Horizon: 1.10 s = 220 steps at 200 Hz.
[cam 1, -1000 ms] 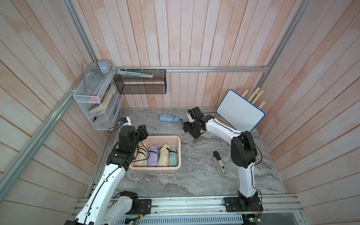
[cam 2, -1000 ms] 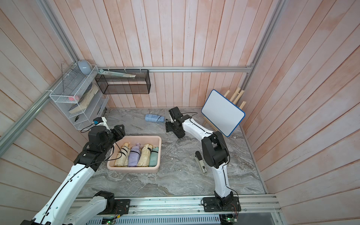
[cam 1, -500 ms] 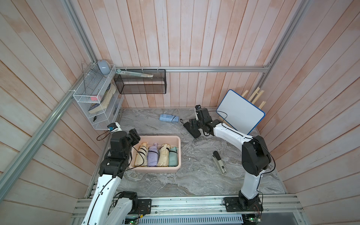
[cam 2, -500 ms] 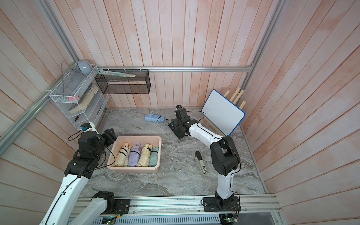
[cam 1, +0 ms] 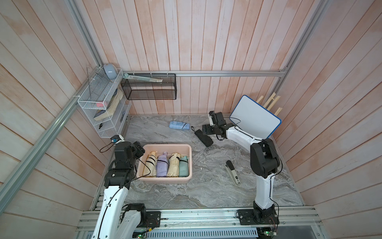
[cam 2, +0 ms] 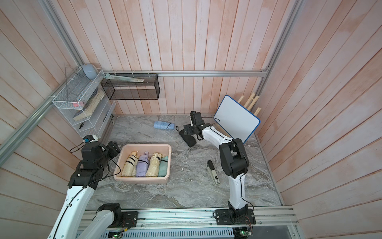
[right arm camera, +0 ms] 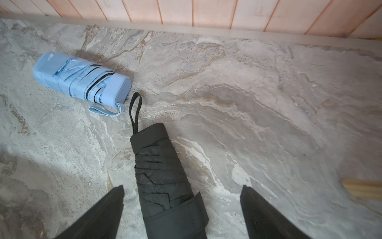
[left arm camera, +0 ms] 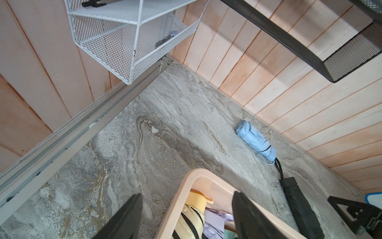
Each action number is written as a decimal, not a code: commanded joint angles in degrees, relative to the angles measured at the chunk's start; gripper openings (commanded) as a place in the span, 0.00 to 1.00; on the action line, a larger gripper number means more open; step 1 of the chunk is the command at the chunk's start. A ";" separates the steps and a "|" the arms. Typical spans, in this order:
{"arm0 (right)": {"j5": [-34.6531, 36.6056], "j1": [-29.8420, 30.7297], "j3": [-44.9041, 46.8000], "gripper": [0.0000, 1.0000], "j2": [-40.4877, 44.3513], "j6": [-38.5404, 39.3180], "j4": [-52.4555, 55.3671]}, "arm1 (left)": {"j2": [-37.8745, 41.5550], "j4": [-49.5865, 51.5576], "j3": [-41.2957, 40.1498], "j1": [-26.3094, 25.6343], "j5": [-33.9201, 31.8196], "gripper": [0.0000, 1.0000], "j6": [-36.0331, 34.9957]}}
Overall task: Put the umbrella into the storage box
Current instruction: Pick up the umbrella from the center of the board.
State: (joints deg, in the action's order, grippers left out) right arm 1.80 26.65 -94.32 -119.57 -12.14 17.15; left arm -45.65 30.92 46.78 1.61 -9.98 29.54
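Right tool, jaws apart, hovers above the black folded fabric umbrella on the grey marble desk, well apart from the pale pink plastic storage box — off-centre, so lowering and closing may skid it. Left tool, apart too, hangs over the box's rim.

Robot lab cell, plank walls

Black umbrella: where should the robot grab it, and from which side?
Probably around its folded middle, from straight above. The black umbrella lies flat on the table, long and narrow, with the open right gripper above it. Skip the thin strap loop.
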 commanded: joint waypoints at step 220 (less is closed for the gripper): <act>-6.60 2.16 -28.88 0.82 -23.08 18.21 25.51 | -3.75 2.56 1.88 2.95 4.37 0.76 -4.93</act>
State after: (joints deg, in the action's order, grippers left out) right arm -5.67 28.08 -120.92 -140.66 6.22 40.40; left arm -49.25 31.79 46.65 4.23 -5.98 26.55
